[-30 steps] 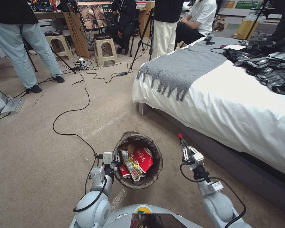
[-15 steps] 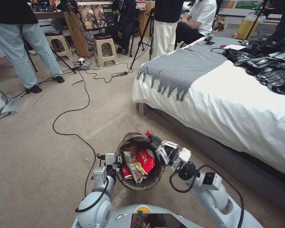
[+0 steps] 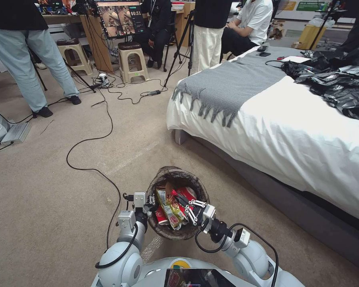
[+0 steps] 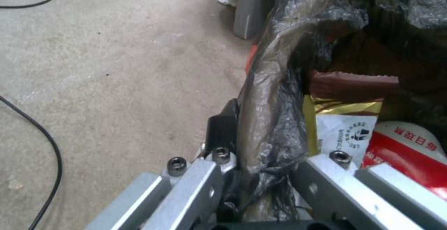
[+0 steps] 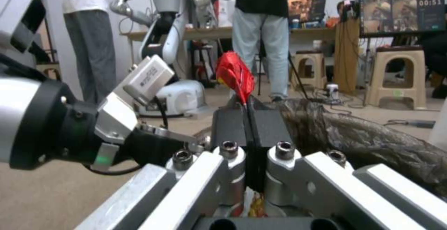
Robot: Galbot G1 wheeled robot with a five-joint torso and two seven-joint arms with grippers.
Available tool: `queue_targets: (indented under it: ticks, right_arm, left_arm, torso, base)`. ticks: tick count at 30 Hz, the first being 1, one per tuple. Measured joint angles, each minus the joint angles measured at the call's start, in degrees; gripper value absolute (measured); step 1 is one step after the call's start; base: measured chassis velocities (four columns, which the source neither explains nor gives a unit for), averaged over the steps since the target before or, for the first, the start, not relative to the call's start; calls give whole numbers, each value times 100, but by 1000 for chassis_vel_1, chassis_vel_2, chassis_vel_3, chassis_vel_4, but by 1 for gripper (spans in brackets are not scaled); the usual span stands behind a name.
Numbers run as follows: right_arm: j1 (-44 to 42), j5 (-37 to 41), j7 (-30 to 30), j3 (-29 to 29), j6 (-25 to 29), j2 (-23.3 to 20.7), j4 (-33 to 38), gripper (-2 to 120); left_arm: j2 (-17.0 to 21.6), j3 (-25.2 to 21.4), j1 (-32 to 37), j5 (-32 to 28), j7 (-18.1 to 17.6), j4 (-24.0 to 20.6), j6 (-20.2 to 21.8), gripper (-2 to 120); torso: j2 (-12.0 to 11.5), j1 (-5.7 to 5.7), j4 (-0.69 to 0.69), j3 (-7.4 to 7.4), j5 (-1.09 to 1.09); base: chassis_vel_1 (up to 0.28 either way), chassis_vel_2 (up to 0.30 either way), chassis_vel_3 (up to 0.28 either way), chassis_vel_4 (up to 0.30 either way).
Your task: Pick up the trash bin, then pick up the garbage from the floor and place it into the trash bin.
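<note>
The trash bin (image 3: 196, 188), with its dark liner folded over the rim, hangs just above the carpet in front of me. My left gripper (image 3: 149, 201) is shut on its near-left rim, one finger outside the liner (image 4: 223, 125) and the other inside, hidden by the bag. The bin holds garbage (image 3: 168, 209): a red-and-white cup (image 4: 410, 153) and yellow wrappers. My right gripper (image 3: 179, 198) hovers over the bin's opening, shut on a small red scrap of wrapper (image 5: 235, 73) that sticks out past its fingertips (image 5: 268, 121).
A bed with white sheets (image 3: 291, 135) and a grey throw (image 3: 231, 85) runs along the right, black bags (image 3: 339, 85) heaped on it. A black cable (image 3: 87, 155) loops across the carpet to the left. Stools (image 3: 132, 61), a tripod and standing people fill the back.
My right arm swung in from the bin's right side to above its opening, still pinching the red scrap. The left gripper and the bin stayed where they were.
</note>
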Motion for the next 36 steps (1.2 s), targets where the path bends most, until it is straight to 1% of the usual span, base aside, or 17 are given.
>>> queue_targets:
  ticks: [2,3,6,7,10,14,15,16,20,22,24,26,28,32,34,35,36]
  right_arm:
    - [0,-6,6,6,1,0,-8,3]
    - [-2,-16,30,19,3,0,-12,10]
    - [-8,-21,60,36,4,2,-11,21]
    - [-8,-21,60,36,4,2,-11,21]
    - [-2,-39,78,78,4,0,-1,37]
    - [0,-40,84,93,4,-5,3,45]
    - [2,-40,87,100,4,-7,7,50]
    - [8,-48,91,112,3,3,12,59]
    - [13,-58,92,118,4,20,19,68]
    - [14,-86,92,136,11,21,35,80]
    - [13,-90,91,143,15,20,48,84]
    - [7,-95,92,182,37,16,136,94]
    - [6,-102,100,198,46,19,174,97]
    - [-15,-148,338,367,79,120,671,100]
    - [-55,-174,695,572,57,267,1186,100]
    - [-55,-174,695,572,57,267,1186,100]
    - [-106,-215,1028,750,-10,378,1545,100]
  left_arm:
    - [0,0,3,1,0,-4,0,3]
    - [0,0,6,2,0,-6,0,3]
    - [3,0,6,2,2,-6,0,3]
    - [3,0,6,2,2,-6,0,3]
    - [12,0,-2,1,2,-3,0,3]
    - [15,-1,-3,-1,2,0,0,3]
    - [15,-2,-3,-3,2,2,0,3]
    - [16,-6,-5,-5,2,4,0,3]
    - [16,-11,-7,-7,2,10,0,3]
    - [12,-13,-10,-7,2,16,0,3]
    - [10,-13,-10,-7,2,17,0,3]
    - [5,-12,-11,-7,2,21,0,3]
    - [5,-12,-10,-6,2,22,0,3]
    - [0,-10,-2,0,2,23,0,3]
    - [0,-16,2,1,2,23,0,3]
    - [0,-16,2,1,2,23,0,3]
    - [2,-21,2,2,2,23,-1,3]
  torso:
    - [0,0,0,0,0]
    - [0,0,0,0,0]
    - [0,0,0,0,0]
    - [0,0,0,0,0]
    - [0,0,0,0,0]
    - [0,0,0,0,0]
    - [0,0,0,0,0]
    - [0,0,0,0,0]
    - [0,0,0,0,0]
    - [0,0,0,0,0]
    - [0,0,0,0,0]
    - [0,0,0,0,0]
    - [0,0,0,0,0]
    - [1,0,1,0,0]
    - [0,0,1,0,-1]
    - [0,0,1,0,-1]
    - [0,0,1,0,-1]
  base:
    - [0,0,0,0]
    - [0,0,0,0]
    - [0,0,0,0]
    - [0,0,0,0]
    - [0,0,0,0]
    - [0,0,0,0]
    - [0,0,0,0]
    - [0,0,0,0]
    - [0,0,0,0]
    - [0,0,0,0]
    - [0,0,0,0]
    - [0,0,0,0]
    - [0,0,0,0]
    - [0,0,0,0]
    - [0,0,0,0]
    - [0,0,0,0]
    - [0,0,0,0]
